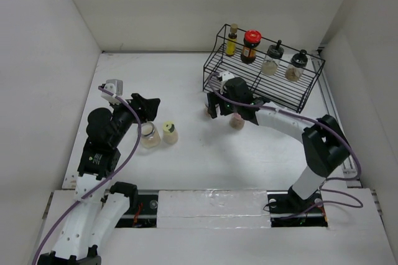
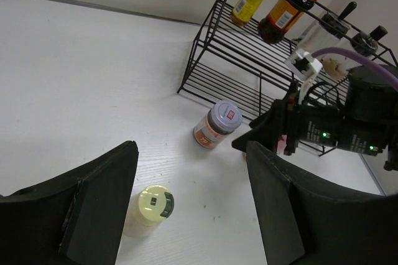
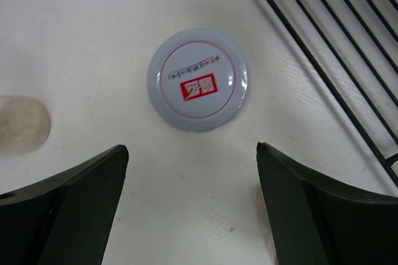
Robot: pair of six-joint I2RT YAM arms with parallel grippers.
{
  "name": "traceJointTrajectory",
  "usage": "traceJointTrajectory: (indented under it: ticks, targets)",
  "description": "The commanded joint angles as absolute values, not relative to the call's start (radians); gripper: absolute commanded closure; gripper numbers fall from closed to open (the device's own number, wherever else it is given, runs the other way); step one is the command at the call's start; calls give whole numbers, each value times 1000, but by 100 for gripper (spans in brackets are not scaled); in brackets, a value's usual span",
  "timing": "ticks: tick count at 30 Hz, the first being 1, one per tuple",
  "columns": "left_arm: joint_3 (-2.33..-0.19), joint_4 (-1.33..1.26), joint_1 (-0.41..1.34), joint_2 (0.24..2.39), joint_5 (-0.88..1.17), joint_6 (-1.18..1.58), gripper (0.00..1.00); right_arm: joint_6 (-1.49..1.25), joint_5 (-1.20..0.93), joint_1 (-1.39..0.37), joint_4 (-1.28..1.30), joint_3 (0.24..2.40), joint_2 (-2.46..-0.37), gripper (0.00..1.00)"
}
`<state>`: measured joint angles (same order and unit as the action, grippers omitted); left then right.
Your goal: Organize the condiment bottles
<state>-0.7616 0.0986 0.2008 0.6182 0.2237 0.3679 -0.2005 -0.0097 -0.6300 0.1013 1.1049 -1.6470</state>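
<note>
Four condiment bottles stand in the black wire rack (image 1: 311,84): a yellow bottle (image 1: 232,41), a red-capped jar (image 1: 250,46) and two clear black-capped bottles (image 1: 272,60) (image 1: 296,66). On the table stand a clear jar (image 1: 150,135), a pale-yellow-capped bottle (image 1: 170,132) (image 2: 154,206), a pink-capped bottle (image 1: 236,121) and a bluish-white-capped jar (image 2: 217,125) (image 3: 198,79). My right gripper (image 1: 217,107) (image 3: 193,165) hangs open above that jar, which lies just beyond its fingertips. My left gripper (image 1: 148,104) (image 2: 189,172) is open and empty, with the pale-yellow cap well below its fingers.
The rack's lower shelf wires (image 3: 323,41) run right beside the bluish-white-capped jar. White walls close in the table on the left, back and right. A blurred beige round shape (image 3: 22,123) sits at the left edge of the right wrist view.
</note>
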Motion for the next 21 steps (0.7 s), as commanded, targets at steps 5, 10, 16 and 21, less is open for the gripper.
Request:
traceJointTrajectory:
  ticks: [5, 10, 16, 21]
  targets:
    - [-779, 75, 195, 607, 225, 365, 34, -183, 98, -638, 28, 1226, -1755, 10]
    - [-779, 75, 195, 607, 235, 365, 34, -183, 132, -647, 18, 1278, -1831, 19]
    - [-779, 75, 195, 617, 235, 365, 34, -173, 169, -681, -6, 1299, -1850, 32]
    - [-779, 75, 195, 617, 244, 365, 34, -164, 204, -690, -6, 1308, -1850, 45]
